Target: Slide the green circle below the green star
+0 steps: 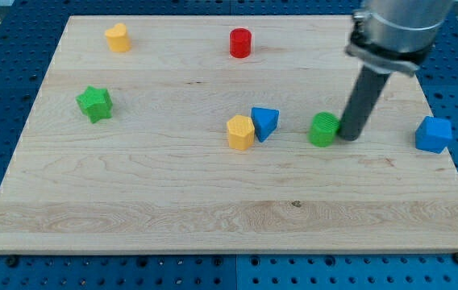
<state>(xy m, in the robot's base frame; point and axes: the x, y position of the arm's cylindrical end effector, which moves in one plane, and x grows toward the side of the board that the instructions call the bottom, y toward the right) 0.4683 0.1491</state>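
The green circle (323, 129) is a short green cylinder lying right of the board's middle. The green star (94, 103) lies far off at the view's left. My tip (348, 135) is at the green circle's right side, touching or nearly touching it. The dark rod rises from there to the arm at the view's top right.
A yellow hexagon block (240, 132) and a blue triangle (264, 122) lie together just left of the green circle. A red cylinder (240, 43) is at the top middle, a yellow block (118, 37) at the top left, a blue block (433, 134) near the right edge.
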